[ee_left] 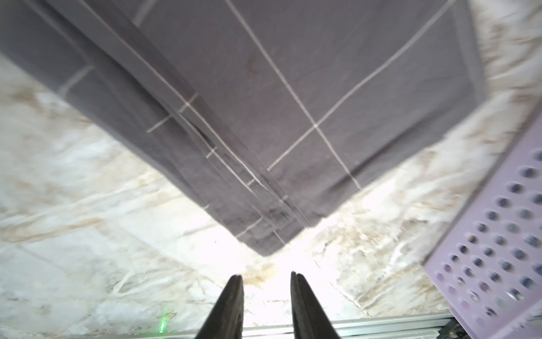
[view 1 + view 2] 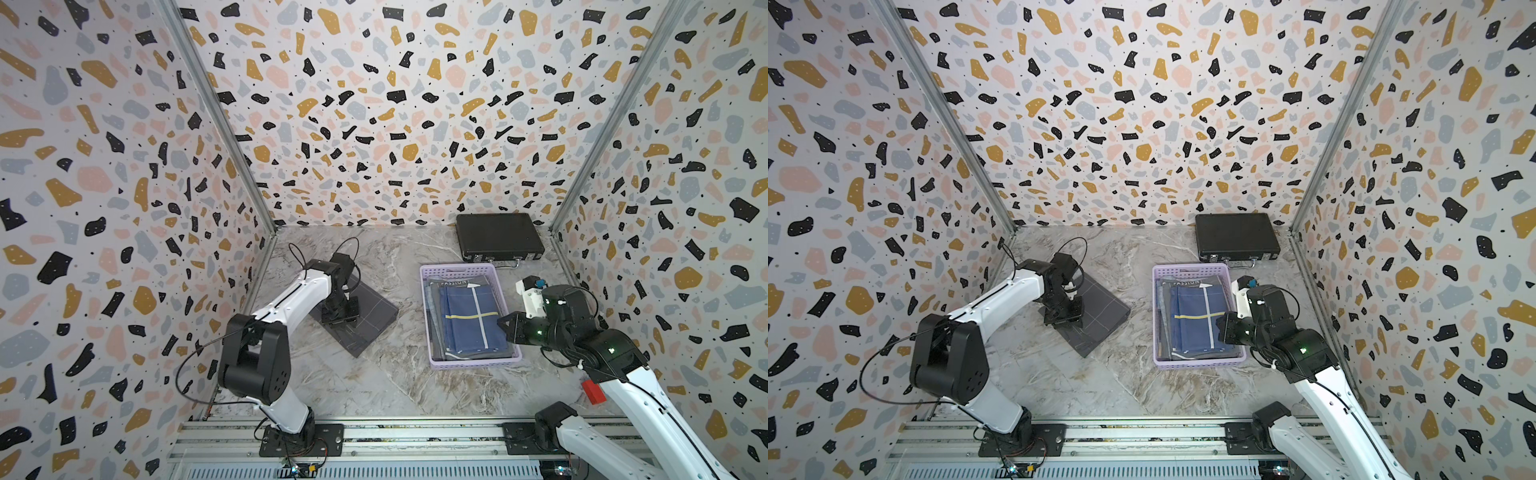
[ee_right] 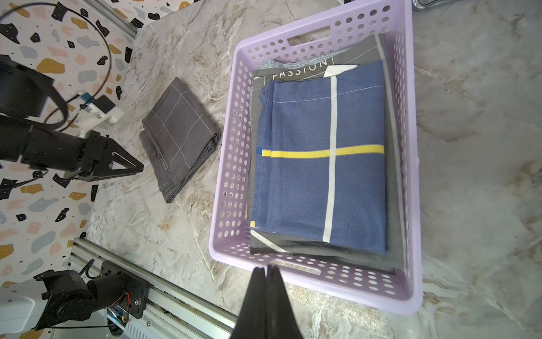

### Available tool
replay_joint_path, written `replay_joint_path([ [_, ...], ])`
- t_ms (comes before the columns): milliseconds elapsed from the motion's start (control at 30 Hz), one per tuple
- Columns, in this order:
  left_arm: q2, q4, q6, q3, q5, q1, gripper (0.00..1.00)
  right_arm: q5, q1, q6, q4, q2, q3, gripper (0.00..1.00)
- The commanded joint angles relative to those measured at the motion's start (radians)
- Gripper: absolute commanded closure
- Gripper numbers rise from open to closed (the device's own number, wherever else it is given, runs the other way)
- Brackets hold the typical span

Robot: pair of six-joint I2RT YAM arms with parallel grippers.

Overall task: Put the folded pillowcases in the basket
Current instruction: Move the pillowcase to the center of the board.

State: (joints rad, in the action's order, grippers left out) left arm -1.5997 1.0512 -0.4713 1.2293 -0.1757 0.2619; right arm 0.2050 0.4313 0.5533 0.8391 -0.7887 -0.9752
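Just ahead of the left end effector [image 1: 267,277], jaws partly apart and empty, the folded pillowcase [image 1: 293,102] lies on the bench [image 1: 88,249]; slide one jaw under its corner, pinching every layer.

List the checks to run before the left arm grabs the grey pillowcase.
1. Left pincer open and empty: ok.
2. Grey pillowcase folded, flat on the table, outside the basket: ok.
3. Left pincer lined up with the pillowcase: ok, its tips point at a corner of it.
4. Grip on the pillowcase: not ok, not held yet.
5. Room in the basket: cannot tell; folded cloths fill it, a blue cloth on top.
6. Right pincer clear of the basket: not ok, it is shut and hangs over the rim, perhaps in the way.
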Motion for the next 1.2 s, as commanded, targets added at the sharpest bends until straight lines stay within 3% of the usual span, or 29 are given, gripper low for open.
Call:
replay_joint_path([
  [0,0.004,-0.060,-0.060,0.018,-0.050,-0.005,0.68,0.003,0.000,-0.001,0.026,0.000,-0.022,1.00],
  [100,-0.114,-0.175,-0.124,0.088,-0.137,0.018,0.69,0.020,0.000,0.006,0.026,-0.023,-0.021,1.00],
  [300,-0.393,-0.243,-0.240,0.330,-0.126,0.104,0.69,-0.030,0.000,0.014,0.066,-0.016,-0.021,1.00],
  [467,-0.505,-0.266,-0.286,0.330,-0.135,0.135,0.64,-0.017,0.000,0.046,0.058,-0.015,0.005,1.00],
  [633,-0.437,-0.313,-0.270,0.131,-0.113,0.166,0.63,-0.019,0.000,0.045,0.052,-0.013,0.020,1.00],
  [900,-0.153,-0.521,-0.398,-0.296,-0.122,0.247,0.64,0.003,0.021,0.057,0.003,-0.060,0.015,1.00],
  [1167,-0.008,-0.521,-0.421,-0.363,-0.132,0.320,0.62,-0.083,0.153,0.068,-0.026,-0.149,-0.048,1.00],
])
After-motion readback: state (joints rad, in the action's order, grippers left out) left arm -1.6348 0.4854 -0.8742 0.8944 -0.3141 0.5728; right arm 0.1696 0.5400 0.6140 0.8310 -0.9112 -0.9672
